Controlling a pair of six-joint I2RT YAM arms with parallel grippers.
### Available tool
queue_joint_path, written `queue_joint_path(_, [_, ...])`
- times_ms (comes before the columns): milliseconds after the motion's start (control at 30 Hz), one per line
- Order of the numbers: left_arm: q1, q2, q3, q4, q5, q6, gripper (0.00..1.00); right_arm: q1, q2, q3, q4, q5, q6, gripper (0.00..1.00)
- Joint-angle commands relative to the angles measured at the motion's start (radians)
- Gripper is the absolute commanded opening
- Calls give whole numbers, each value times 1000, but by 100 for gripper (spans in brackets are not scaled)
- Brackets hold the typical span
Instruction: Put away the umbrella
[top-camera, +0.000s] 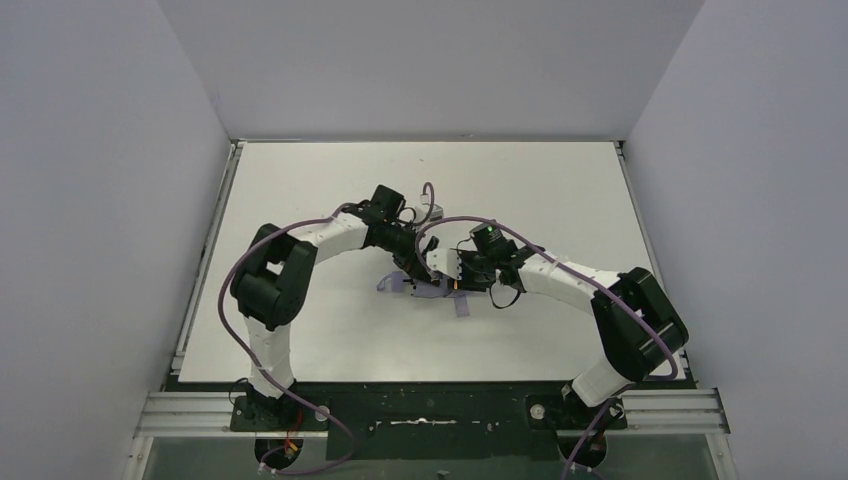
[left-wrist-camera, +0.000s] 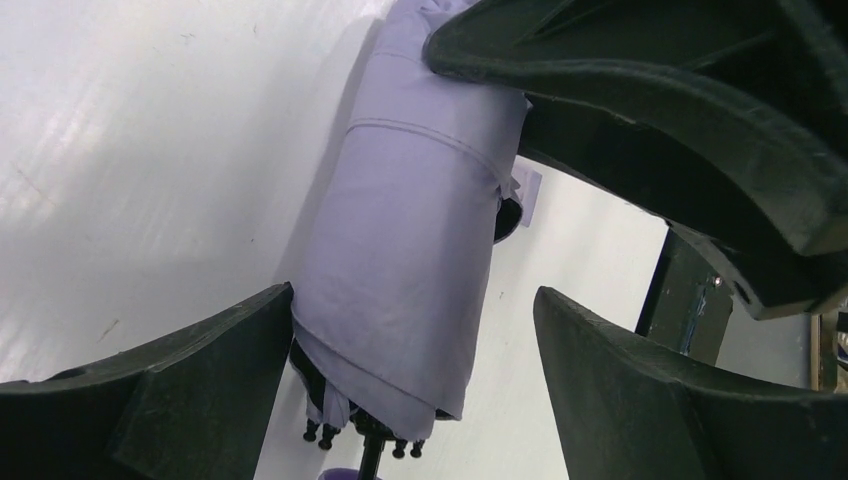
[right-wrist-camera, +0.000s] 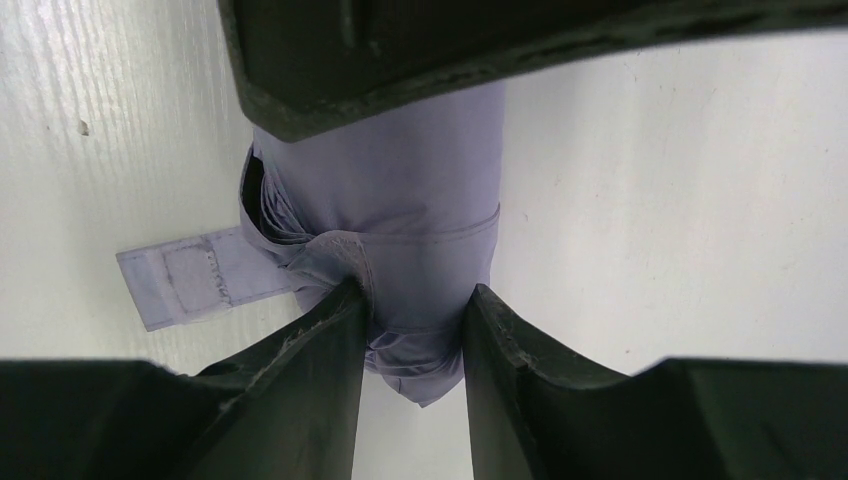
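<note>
the right claw is closed partway, pinching the bunched end of the umbrella. the left claw stands wide open astride the rolled lavender canopy near its rib tips, holding nothing. the umbrella lies folded on the white bench, about mid-bench between the two arms, its fastening strap loose and flat beside it.

white table, grey walls, aluminium rail
</note>
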Motion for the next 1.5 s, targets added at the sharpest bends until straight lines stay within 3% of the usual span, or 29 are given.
queue_joint_path(0, [-20,34,41,-23,64,50,86,9,17,-39,-61,38,-14,23])
queue_joint_path(167, [-31,73,55,-31,40,50,85,11,22,-36,-58,34,0,23])
queue_joint_path(433, [-38,115,84,-57,30,53,59,12,34,-26,-50,30,22,24])
queue_joint_path(733, [-77,84,60,-171,-29,113,48,13,29,-28,-13,24,40,26])
queue_joint_path(800, [-85,85,55,-169,-29,109,41,13,23,-32,-2,19,44,28])
queue_joint_path(867, [-91,100,68,-185,-33,107,28,13,17,-33,1,15,46,32])
queue_joint_path(1000, [-92,133,118,-250,-62,101,1,14,-18,-39,-9,17,45,49])
queue_joint_path(1100, [-92,125,118,-250,-106,92,0,14,-65,-36,-40,21,51,60])
queue_joint_path(1267, [-92,105,106,-239,-165,63,0,14,-195,-46,-41,25,149,67])
queue_joint_path(1467, [-98,60,32,-148,-236,-56,0,14,-368,-59,39,133,596,68])
